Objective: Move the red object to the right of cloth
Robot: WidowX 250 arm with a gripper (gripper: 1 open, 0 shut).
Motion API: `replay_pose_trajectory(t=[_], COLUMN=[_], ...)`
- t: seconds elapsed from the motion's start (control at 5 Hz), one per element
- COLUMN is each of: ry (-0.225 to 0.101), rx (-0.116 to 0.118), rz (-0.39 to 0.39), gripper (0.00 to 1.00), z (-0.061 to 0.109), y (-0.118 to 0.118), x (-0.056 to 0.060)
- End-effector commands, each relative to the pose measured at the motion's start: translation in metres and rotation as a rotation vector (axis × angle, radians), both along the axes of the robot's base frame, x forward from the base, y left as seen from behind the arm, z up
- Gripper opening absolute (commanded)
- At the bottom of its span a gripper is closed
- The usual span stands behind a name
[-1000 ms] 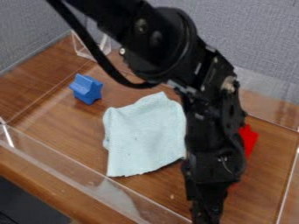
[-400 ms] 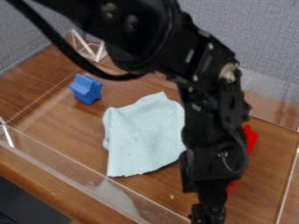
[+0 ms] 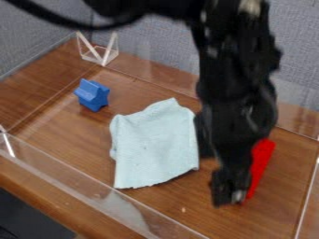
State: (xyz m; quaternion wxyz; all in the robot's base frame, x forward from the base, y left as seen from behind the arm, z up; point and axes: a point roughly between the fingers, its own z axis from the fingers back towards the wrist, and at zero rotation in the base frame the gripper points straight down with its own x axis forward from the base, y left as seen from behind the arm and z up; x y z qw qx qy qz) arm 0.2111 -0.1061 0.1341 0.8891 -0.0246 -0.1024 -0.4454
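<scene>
Beside the cloth (image 3: 152, 143) — red object (image 3: 262, 166), elongated, bright.

The robot arm (image 3: 237, 84) is matte black throughout, built of bulky rounded segments, blurred in places.

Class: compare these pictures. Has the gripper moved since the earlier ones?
Yes. The gripper has moved back, its tip now just past the cloth's near edge, beside the red object.

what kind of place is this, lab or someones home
Most likely a robot lab test bench: a wooden table fenced by clear plastic walls, a grey partition behind, and only simple props, a cloth and small blue block.
</scene>
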Motion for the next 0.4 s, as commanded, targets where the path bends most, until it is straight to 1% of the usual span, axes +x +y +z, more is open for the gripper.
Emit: replay_pose_trajectory(t=[0.0,0.2], ry=[-0.116,-0.167], rx=[-0.028,-0.033], rz=[0.059,0.126], gripper=[1.0,1.0], z=[0.05,0.059], y=[0.012,0.027], x=[0.005,0.001])
